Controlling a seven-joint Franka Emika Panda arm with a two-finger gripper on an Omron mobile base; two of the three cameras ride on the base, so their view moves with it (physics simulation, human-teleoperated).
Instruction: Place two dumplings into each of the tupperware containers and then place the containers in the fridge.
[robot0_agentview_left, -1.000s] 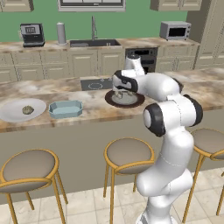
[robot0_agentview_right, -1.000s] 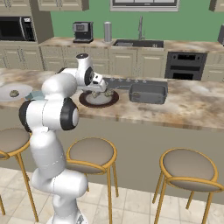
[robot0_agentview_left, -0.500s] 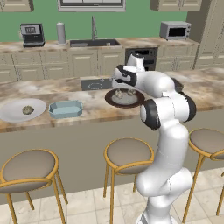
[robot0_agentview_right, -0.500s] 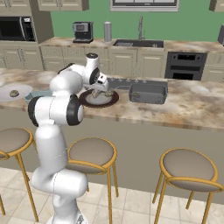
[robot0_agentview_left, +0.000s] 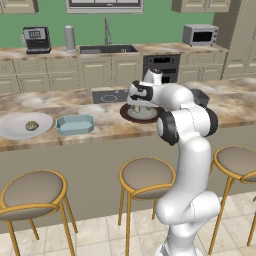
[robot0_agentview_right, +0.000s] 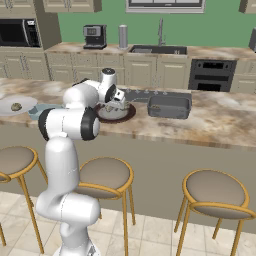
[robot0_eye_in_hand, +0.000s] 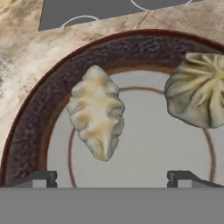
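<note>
Gripper (robot0_eye_in_hand: 112, 177): spread to full width, nothing between the fingertips; poised low over the dark brown plate (robot0_eye_in_hand: 30, 113), tips showing at 6 o'clock in the hand view.
Crescent dumpling (robot0_eye_in_hand: 97, 117): pale tan, pleated, lying on the plate's grey centre, just beyond the left fingertip toward 11 o'clock; untouched.
Round dumpling (robot0_eye_in_hand: 197, 89): olive-cream, gathered folds, at 2 o'clock on the same plate, apart from the crescent one.
Dark brown plate, base views (robot0_agentview_left: 131, 116): on the marble worktop (robot0_agentview_left: 100, 131) beneath the hand, close to the black cooktop (robot0_agentview_left: 109, 95) lying at its 10 o'clock.
Blue tupperware container (robot0_agentview_left: 75, 124): pale translucent, on the worktop at 9 o'clock from the brown plate, well apart from it.
White plate (robot0_agentview_left: 15, 130): at 9 o'clock from the blue tub, just beside it; one small olive dumpling (robot0_agentview_left: 32, 125) resting on it.
Dark grey tupperware container (robot0_agentview_right: 169, 106): on the worktop at 3 o'clock from the brown plate in the right base view, near it, not touching.
Back counter: sink faucet (robot0_agentview_left: 106, 31), coffee machine (robot0_agentview_left: 37, 39), toaster oven (robot0_agentview_left: 200, 35); black built-in oven (robot0_agentview_right: 216, 75) below.
Stools (robot0_agentview_left: 148, 176): tan seats, brass frames, lined up along the near side of the worktop.
</note>
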